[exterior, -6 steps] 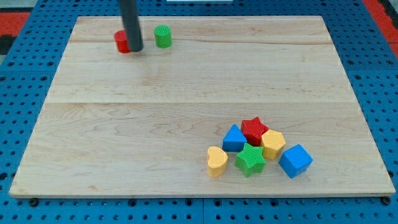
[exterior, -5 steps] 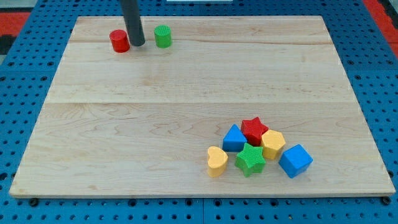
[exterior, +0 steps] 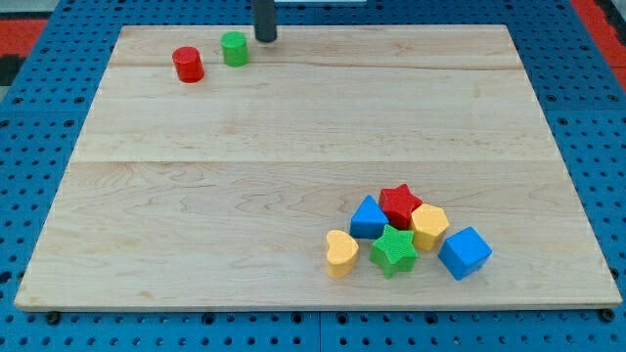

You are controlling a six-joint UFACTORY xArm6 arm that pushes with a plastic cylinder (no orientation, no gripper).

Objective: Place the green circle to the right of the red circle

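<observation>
1. My tip, the lower end of the straight dark rod, sits near the view's top edge of the board, just to the right of and slightly above the small green plastic circle block. Close to it, but I cannot tell whether it touches. The rod has no jaws and holds nothing; it can only push.
2. The green circle stands just to the right of the small red plastic circle block, a narrow gap between them, the green one sitting a little higher in the view. By my judgement the task looks essentially met.
3. Risk: any further shove toward the view's left would drive the green circle into the red circle and knock both out of line. A push upward would send it off the board's top edge, which is near.
4. Risk: a sweep low across the pair could clip the red circle and spoil the arrangement.
5. Well apart, at the view's lower right, a tight cluster: red star, blue block, yellow block, green star, yellow heart, blue cube. No bearing on the task.
6. Surface: pale wooden board, planked, smooth, grain running left to right.
7. Surroundings: blue perforated pegboard base under and around the board; red patches at the view's top corners.
</observation>
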